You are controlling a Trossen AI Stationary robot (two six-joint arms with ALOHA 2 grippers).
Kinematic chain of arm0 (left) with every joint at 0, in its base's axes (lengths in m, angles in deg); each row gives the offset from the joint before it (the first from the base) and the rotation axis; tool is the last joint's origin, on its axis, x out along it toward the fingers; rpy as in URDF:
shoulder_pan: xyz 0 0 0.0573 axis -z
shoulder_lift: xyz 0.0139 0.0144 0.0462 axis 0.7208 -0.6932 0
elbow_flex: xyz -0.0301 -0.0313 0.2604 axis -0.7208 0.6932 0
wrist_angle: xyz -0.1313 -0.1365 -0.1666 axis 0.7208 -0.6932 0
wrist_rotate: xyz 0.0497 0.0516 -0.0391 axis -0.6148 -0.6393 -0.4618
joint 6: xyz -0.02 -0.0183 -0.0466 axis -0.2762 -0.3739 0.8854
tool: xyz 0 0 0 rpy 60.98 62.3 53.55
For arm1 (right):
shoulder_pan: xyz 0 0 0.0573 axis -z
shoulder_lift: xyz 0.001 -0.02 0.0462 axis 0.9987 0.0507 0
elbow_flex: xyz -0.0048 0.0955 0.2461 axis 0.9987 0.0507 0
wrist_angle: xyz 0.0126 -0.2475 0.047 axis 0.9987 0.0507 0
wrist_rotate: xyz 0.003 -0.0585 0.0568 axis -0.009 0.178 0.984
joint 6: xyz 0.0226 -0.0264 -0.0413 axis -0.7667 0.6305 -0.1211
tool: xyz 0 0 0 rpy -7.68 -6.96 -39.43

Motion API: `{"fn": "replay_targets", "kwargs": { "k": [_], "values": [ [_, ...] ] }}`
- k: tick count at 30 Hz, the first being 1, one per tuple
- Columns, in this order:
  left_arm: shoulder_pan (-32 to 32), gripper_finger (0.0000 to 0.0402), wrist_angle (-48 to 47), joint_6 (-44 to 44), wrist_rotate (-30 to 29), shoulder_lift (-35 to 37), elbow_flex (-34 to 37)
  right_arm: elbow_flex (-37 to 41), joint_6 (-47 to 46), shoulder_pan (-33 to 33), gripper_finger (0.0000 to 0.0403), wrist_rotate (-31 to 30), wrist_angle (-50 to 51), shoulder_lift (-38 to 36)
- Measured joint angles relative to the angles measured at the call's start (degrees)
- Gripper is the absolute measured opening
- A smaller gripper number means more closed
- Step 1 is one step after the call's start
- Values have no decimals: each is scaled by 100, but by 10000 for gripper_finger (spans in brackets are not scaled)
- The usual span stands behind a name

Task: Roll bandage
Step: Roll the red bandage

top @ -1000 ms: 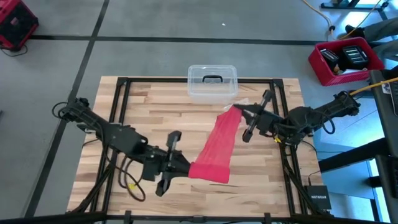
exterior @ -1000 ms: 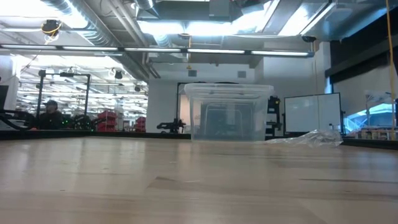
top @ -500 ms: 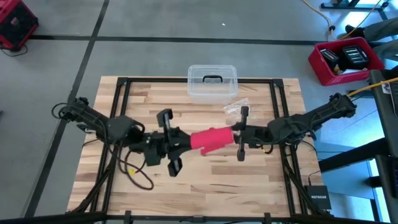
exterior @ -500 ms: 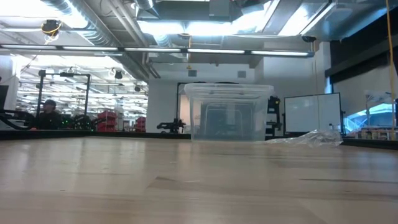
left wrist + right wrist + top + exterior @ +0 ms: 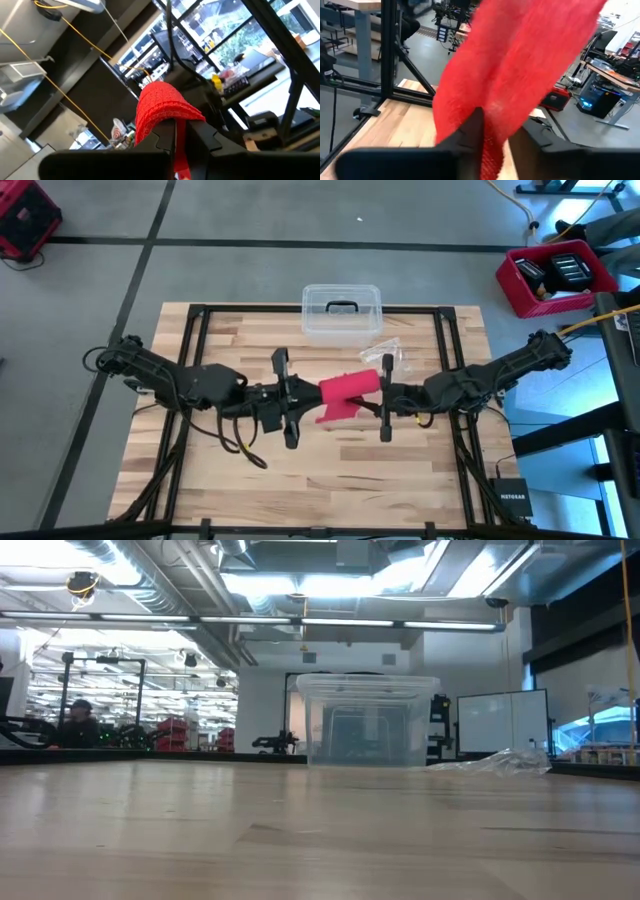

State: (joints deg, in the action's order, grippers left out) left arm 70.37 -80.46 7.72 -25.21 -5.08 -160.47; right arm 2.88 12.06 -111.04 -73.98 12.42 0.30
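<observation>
The bright red bandage (image 5: 348, 390) hangs bunched in a short band between my two grippers, above the middle of the table. My left gripper (image 5: 310, 394) is shut on its left end, and a fold of the fabric (image 5: 160, 102) arches over the fingers (image 5: 197, 132). My right gripper (image 5: 376, 392) has the right end, with red fabric (image 5: 520, 60) filling its wrist view. Neither the grippers nor the bandage show in the low view. My left gripper pinches the bandage's left end (image 5: 176, 150) between its two fingers, which come in about level from the table's left. The fabric loops up over the fingertips and is clear of the table. My right gripper has the bandage's right end (image 5: 492, 145) between its two fingers, coming in level from the table's right. Several folds sit bunched in the gap. The fabric is clear of the table.
A clear plastic box (image 5: 341, 312) with a dark handle stands at the table's far edge, also in the low view (image 5: 368, 720). A crinkled clear wrapper (image 5: 385, 352) lies just in front of it to the right. A red bin (image 5: 555, 275) stands on the floor beyond the right edge.
Both grippers have come together over the table's middle: the left one away from the near edge and to the right, the right one toward the near edge and left, both rolling their wrists. The bandage, earlier a long slanting strip, is now gathered into a short bunch between them.
</observation>
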Motion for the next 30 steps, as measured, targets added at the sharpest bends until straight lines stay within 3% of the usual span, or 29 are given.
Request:
{"fn": "replay_targets", "kwargs": {
  "k": [5,9,15,26,30],
  "values": [
    [47,17,-143,178,-6,0,0,-407,-20,-4,150,-396,555,0],
    [100,17,-148,180,-8,0,0,-897,-27,-4,173,-344,1320,-7],
    [103,17,-157,178,-8,0,0,-1367,-272,-9,179,-287,2455,-13],
    [114,17,-165,230,-10,0,0,-1676,-1378,-7,179,458,4270,-86],
    [127,17,-221,243,-10,0,0,-1148,-1285,-6,179,243,3755,-92]
  ]
}}
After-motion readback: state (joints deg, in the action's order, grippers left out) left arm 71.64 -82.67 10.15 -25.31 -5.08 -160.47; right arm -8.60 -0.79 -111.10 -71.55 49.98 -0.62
